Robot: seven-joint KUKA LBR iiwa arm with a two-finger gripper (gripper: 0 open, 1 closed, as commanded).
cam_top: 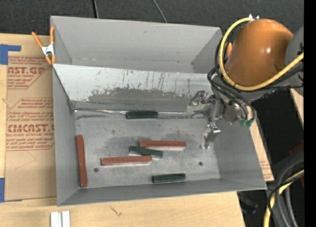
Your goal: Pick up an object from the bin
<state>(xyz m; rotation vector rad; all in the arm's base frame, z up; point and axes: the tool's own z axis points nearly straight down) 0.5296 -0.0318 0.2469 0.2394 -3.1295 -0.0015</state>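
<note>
My hand (205,121) hangs at the right of the grey bin (128,48), fingers spread above its scuffed floor. The nearest thing, a reddish-brown bar (162,144), lies just lower left of it. The bin sits on a pale wooden surface (148,213).

"CAST ACRYLIC" on cardboard (27,117)

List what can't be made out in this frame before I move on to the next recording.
- Camera view: whether the gripper touches the floor of the bin or hangs above it; the look from above hides height.
- Camera view: the bin's upper-right back corner, covered by the arm's orange cover.
- Camera view: whether the middle dark green stick lies over or under the upper red-brown stick and the lower red-brown stick; too small.
</note>
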